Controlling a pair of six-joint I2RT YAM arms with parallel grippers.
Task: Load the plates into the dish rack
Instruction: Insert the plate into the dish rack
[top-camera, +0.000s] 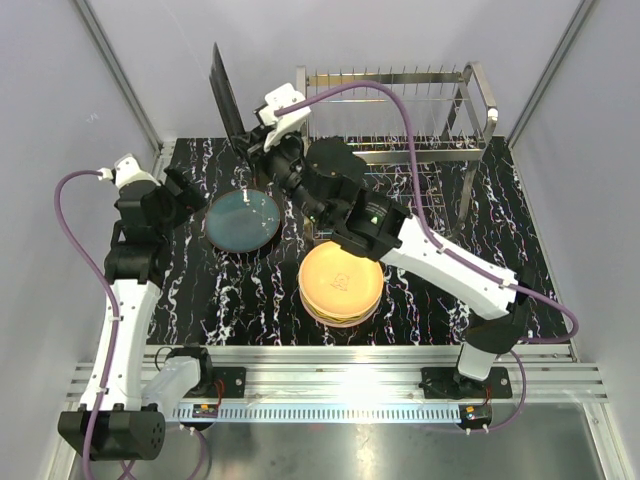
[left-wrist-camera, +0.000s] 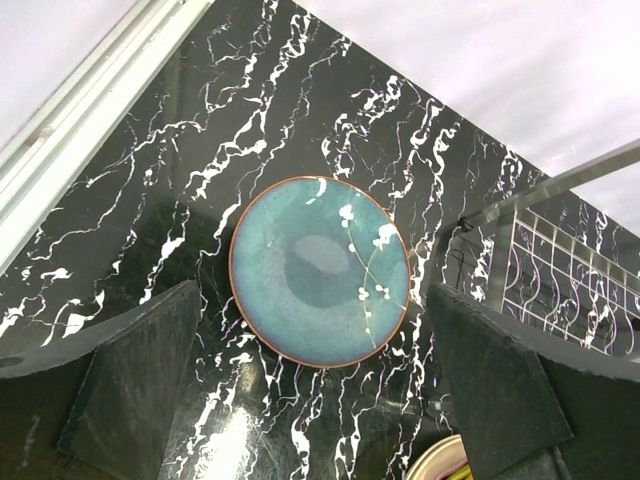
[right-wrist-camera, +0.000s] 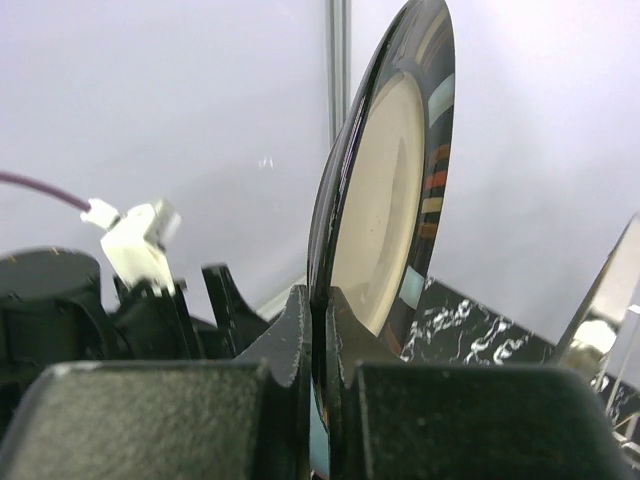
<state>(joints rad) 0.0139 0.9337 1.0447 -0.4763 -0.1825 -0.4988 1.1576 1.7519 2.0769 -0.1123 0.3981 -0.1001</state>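
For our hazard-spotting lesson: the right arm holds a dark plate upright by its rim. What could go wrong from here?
1. The right gripper pinches the dark plate only at its lower rim, so it could pivot or slip out.
2. On its way into the dish rack, the plate might knock the end frame or miss a slot between the tines.

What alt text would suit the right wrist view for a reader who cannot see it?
The right gripper is shut on the lower rim of a dark plate with a cream centre, held upright on edge. Part of the left arm shows at left, and a corner of the black marbled table at lower right.
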